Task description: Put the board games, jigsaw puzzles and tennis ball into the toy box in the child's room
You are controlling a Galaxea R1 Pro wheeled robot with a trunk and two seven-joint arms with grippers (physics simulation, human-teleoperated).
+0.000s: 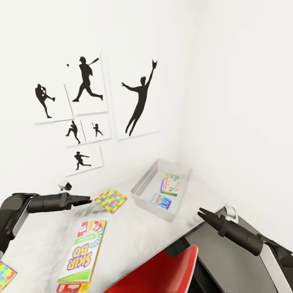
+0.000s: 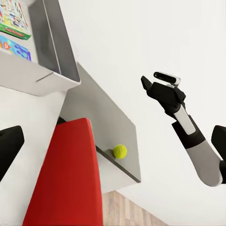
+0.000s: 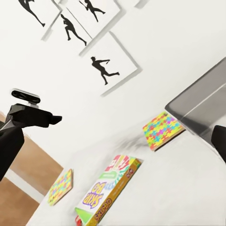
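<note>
On the table [image 1: 134,232] the grey toy box [image 1: 142,191] holds the green-edged board game [image 1: 169,184] and the small blue one [image 1: 160,200]. The red-yellow-green board game [image 1: 83,252] lies flat near the front. One jigsaw puzzle [image 1: 110,200] lies beside the box, and another [image 1: 6,274] sits at the front left. My left gripper [image 1: 84,200] hovers open just left of the nearer puzzle, holding nothing. Over the table's right end, my right gripper [image 1: 202,213] is open and empty. The tennis ball [image 2: 120,151] rests on the lower end unit [image 2: 101,117].
A red chair [image 1: 158,270] is tucked under the table's front edge between my arms. White walls meet in a corner behind the toy box, with black silhouette pictures [image 1: 138,97] on the left wall. Wood floor [image 2: 127,209] shows below the end unit.
</note>
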